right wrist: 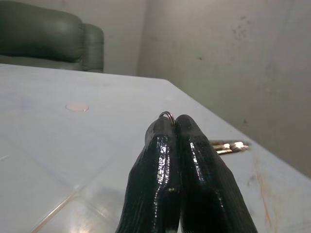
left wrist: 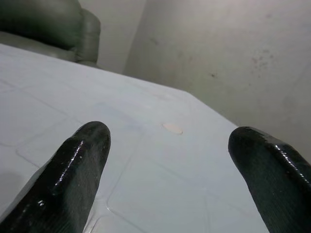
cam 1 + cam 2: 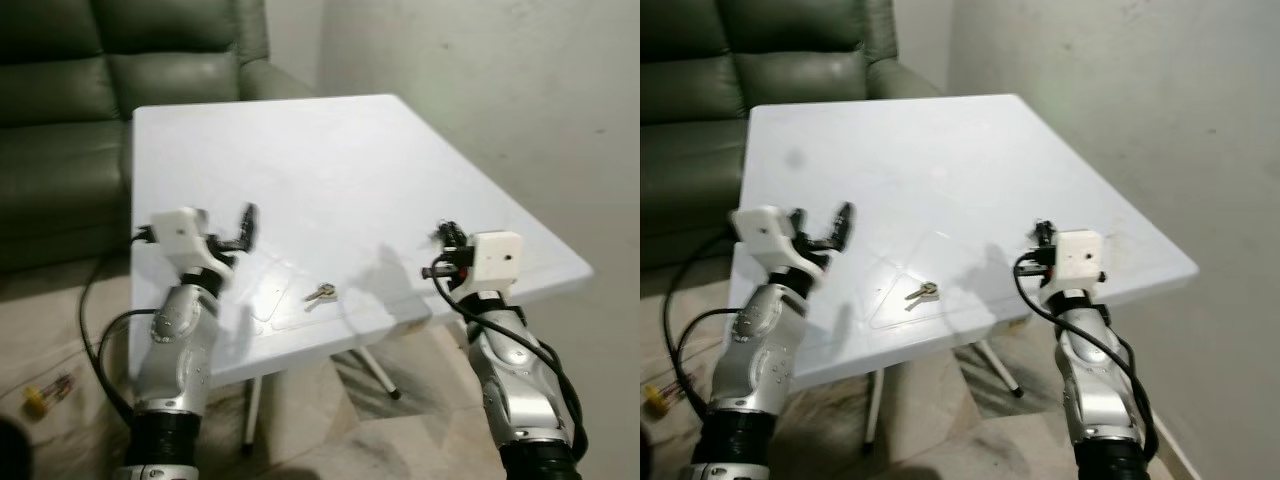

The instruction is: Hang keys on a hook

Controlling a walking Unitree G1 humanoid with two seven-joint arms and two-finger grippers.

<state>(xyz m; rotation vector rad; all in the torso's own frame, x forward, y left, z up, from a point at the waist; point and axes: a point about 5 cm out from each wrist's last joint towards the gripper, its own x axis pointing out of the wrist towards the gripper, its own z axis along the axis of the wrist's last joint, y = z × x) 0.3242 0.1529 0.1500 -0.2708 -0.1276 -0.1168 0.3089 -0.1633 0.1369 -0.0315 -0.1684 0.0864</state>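
Bare grey walls and a green sofa (image 3: 60, 110) stand behind the white worktop (image 3: 330, 170), which tilts on thin legs. Both arms hover at its near edge. Over the near left part, the left claw (image 3: 240, 232) is spread wide and empty. At the near right edge, the right claw (image 1: 176, 127) is pinched together, a thin metal ring peeping above its tips. Between them the keys (image 3: 320, 293) lie flat: small, light, stiff and slippery, best pinched at the ring. I see no hook.
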